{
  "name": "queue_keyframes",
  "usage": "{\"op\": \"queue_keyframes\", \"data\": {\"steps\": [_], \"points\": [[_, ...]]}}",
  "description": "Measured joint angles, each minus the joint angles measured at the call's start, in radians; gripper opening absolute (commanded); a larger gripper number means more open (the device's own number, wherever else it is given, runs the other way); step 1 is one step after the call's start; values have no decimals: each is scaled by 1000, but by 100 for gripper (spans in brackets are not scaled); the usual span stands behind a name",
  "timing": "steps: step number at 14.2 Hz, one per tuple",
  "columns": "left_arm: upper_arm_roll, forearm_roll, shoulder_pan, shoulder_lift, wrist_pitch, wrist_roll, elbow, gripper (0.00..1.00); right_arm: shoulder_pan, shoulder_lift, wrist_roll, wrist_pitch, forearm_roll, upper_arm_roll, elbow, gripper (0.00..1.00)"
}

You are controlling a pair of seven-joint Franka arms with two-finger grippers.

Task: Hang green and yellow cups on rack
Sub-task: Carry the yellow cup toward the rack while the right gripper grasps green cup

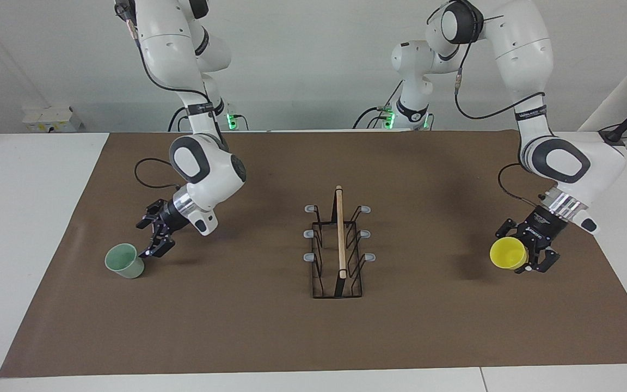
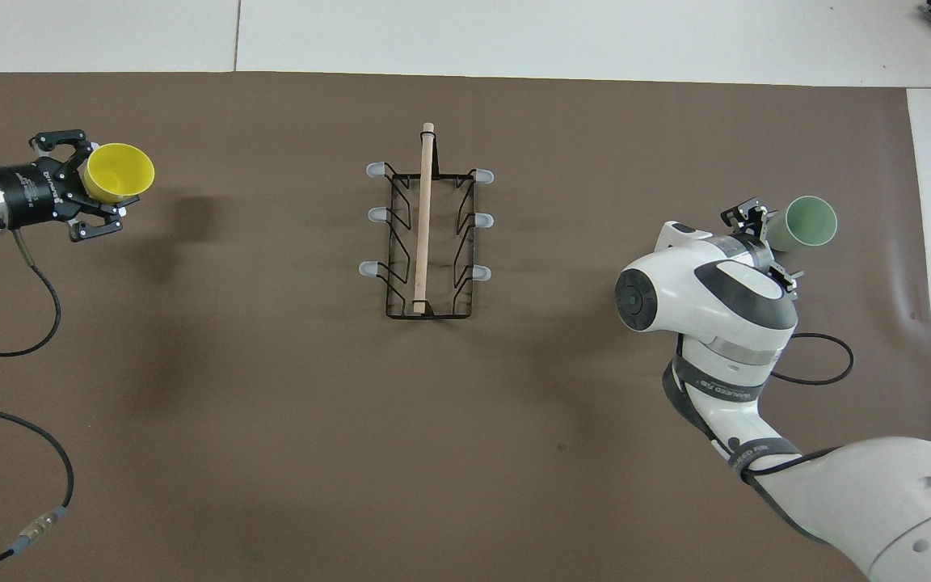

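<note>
The yellow cup is off the mat and tilted, held near its base by my left gripper, which is shut on it at the left arm's end of the table. At the right arm's end, the pale green cup stands upright on the mat. My right gripper hangs low and open right beside this cup, on the robots' side; I cannot tell whether it touches. The black wire rack stands mid-table with all its grey-tipped prongs bare.
A brown mat covers most of the white table. A cable trails from the left arm over the mat near the robots.
</note>
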Motion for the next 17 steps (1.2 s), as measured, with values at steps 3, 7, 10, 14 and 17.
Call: {"op": "queue_keyframes", "data": {"steps": [3, 7, 10, 14, 17], "points": [[-2, 127, -45, -26, 106, -56, 36, 0, 12, 19, 46, -6, -30, 0, 0, 100], [-8, 309, -74, -73, 151, -59, 36, 0, 6, 42, 124, -6, -95, -4, -3, 100], [-57, 459, -79, -126, 150, -54, 33, 0, 2, 64, 183, 3, -125, -6, -13, 100], [-136, 504, -82, -222, 149, 105, -27, 0, -34, 68, 223, 37, -203, -7, -35, 100], [-193, 521, -81, -313, 149, 278, -109, 0, -52, 68, 227, 64, -256, -7, -44, 100]]}}
